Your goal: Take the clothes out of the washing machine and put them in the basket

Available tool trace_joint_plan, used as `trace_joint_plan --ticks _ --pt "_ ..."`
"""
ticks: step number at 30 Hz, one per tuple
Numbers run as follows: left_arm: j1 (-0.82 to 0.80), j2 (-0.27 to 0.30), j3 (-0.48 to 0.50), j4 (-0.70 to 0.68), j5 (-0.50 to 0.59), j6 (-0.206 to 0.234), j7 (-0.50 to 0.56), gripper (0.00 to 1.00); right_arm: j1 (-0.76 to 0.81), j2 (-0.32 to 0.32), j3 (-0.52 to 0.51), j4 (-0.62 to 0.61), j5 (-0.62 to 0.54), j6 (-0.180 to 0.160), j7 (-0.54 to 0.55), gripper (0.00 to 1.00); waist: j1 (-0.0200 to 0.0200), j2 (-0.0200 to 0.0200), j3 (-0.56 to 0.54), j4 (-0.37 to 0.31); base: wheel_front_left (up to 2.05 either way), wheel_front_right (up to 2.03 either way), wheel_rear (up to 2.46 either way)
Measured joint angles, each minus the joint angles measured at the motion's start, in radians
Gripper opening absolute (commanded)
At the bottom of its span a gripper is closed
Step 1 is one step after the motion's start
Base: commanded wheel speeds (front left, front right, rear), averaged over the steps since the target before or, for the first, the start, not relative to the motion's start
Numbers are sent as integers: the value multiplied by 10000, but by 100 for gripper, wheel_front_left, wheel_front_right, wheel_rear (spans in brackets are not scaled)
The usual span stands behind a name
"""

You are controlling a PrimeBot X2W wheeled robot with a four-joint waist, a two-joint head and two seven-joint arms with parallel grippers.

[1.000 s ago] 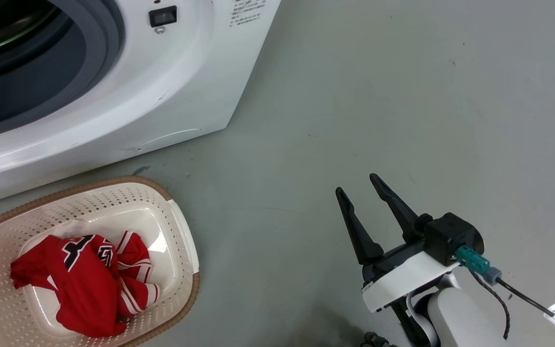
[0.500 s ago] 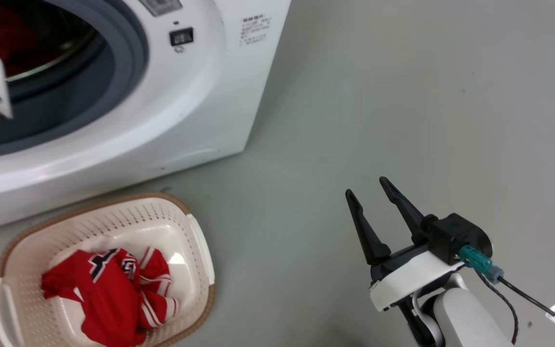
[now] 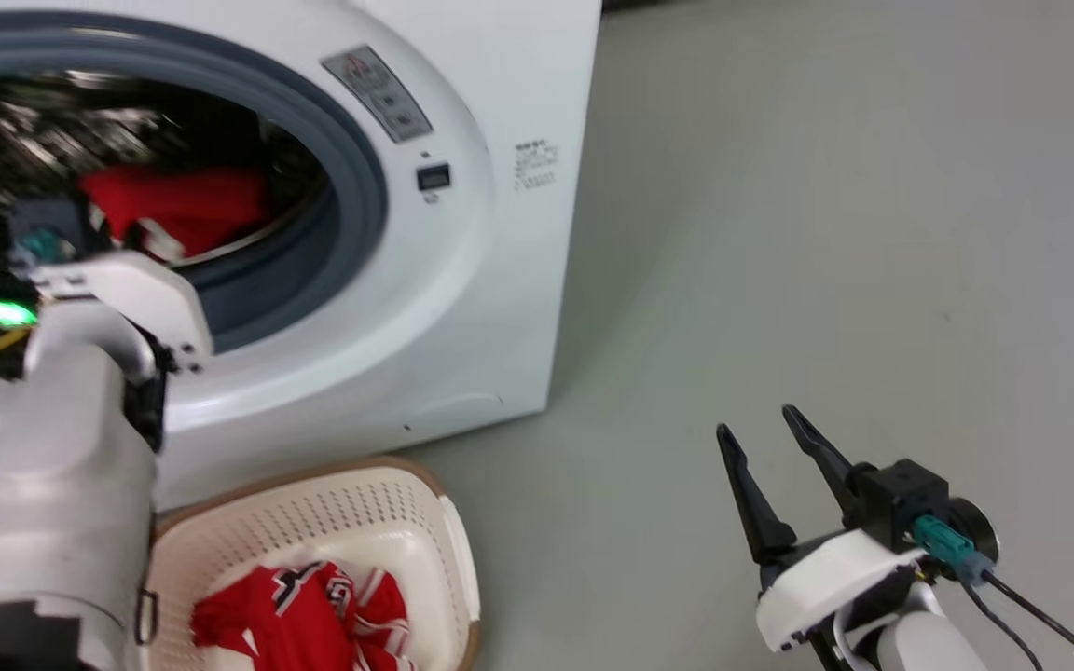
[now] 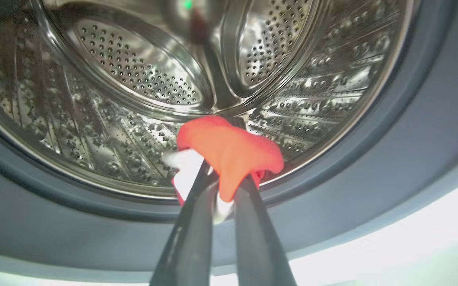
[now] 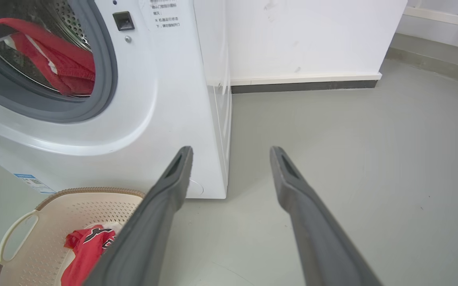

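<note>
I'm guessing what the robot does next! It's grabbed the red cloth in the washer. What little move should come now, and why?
Probably pull the left gripper straight back out of the drum: it looks shut on the red garment, which lies inside the washing machine, and the basket sits below the opening.

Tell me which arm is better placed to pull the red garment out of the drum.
Left. The left gripper is shut on the red garment at the drum mouth; the right gripper hangs open over the floor.

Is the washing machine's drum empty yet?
Not empty. A red garment sits at the drum's front lip, with the left gripper shut on it.
</note>
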Motion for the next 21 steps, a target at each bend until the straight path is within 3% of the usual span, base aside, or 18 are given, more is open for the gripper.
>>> trace_joint_plan --ticks 6,21 --pt "1026 -493 105 -1133 -190 -242 -341 0 616 -4 -347 -351 -157 0 393 100 -2 0 -864 488 0 0 0" --pt "4405 -1517 853 -7996 -171 -629 -374 0 1443 -2 -813 -1200 -403 -2 1037 100 -2 0 -1854 1709 0 0 0"
